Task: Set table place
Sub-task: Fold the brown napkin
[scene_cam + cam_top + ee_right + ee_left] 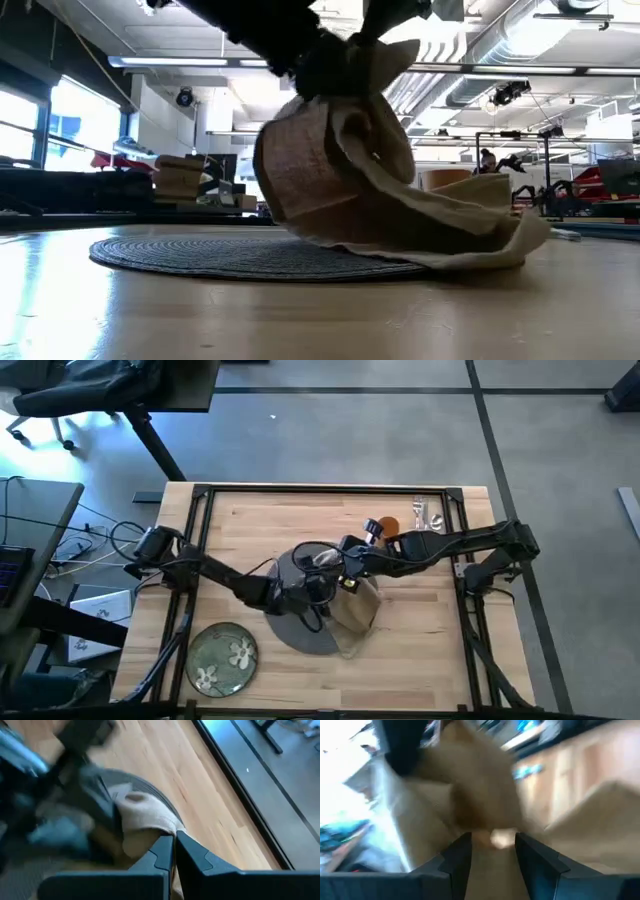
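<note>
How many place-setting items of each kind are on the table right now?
Placemat: 1
Plate: 1
Napkin: 1, partly lifted off the table
Orange cup: 1
Cutlery: a silver cluster at the far right corner; piece count cannot be told
Total: 4 items plus the cutlery cluster
</note>
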